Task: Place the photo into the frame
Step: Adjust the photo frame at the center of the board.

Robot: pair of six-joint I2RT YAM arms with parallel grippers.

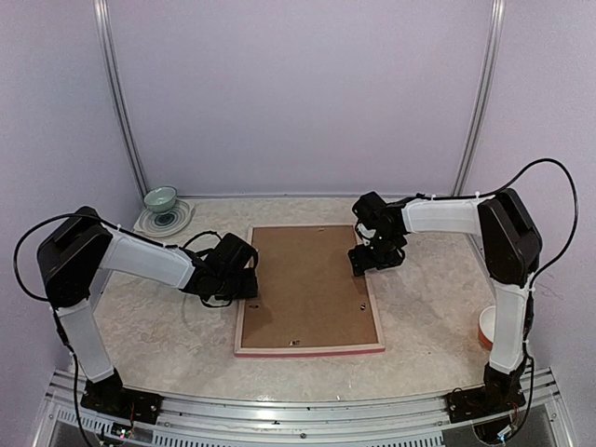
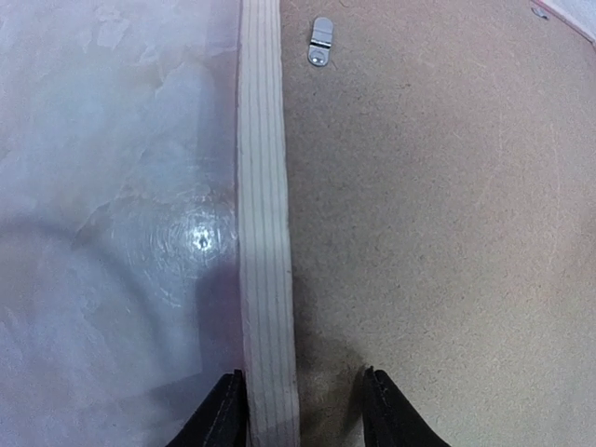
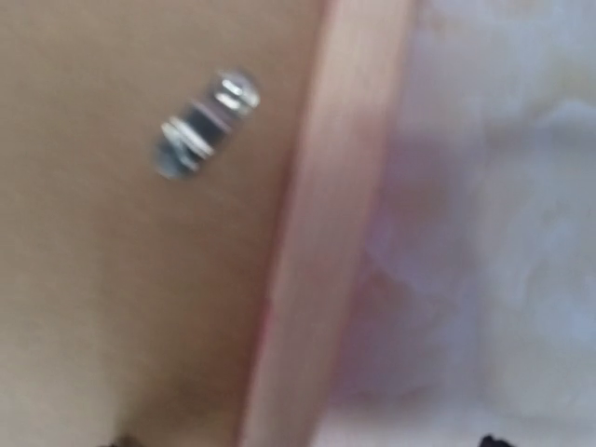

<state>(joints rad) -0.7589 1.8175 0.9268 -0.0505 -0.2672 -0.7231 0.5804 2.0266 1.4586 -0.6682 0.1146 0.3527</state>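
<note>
The frame lies back side up on the table, with the plain brown backing board inside it. The photo is hidden. My left gripper is open at the left rail. In the left wrist view it straddles the pale rail, one finger against the rail's outer side, the other on the backing board. My right gripper is open at the right rail. In the blurred right wrist view it spans the rail widely.
A green bowl stands on a patterned plate at the back left. An orange and white round object sits at the right edge behind the right arm. Metal turn clips sit on the backing board.
</note>
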